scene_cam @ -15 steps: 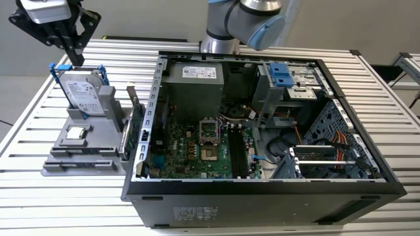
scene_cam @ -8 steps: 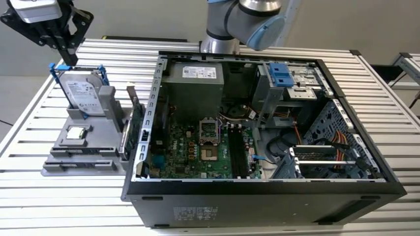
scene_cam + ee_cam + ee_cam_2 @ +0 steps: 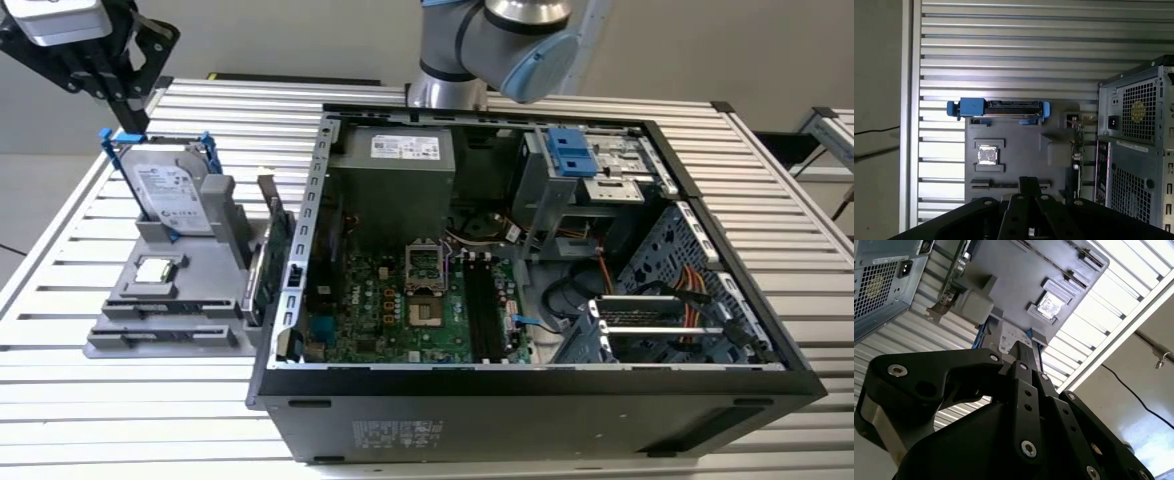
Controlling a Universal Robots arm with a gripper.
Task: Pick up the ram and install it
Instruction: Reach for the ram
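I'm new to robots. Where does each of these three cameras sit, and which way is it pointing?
Exterior view: off the arm, high up, looking down on the open computer case and the grey parts holder; the arm and hand show.
First wrist view: on the arm, looking straight down past the hand onto the parts holder and hard drive.
Second wrist view: on the arm, looking slantwise along the hand at the parts holder.
Shared: both wrist views show the hand, the parts holder and the computer case's rear.

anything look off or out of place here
Nothing stands out. The hard drive stands upright in the grey fixture, the chip lies flat in its pocket, and the open computer case sits flat on the slatted table.
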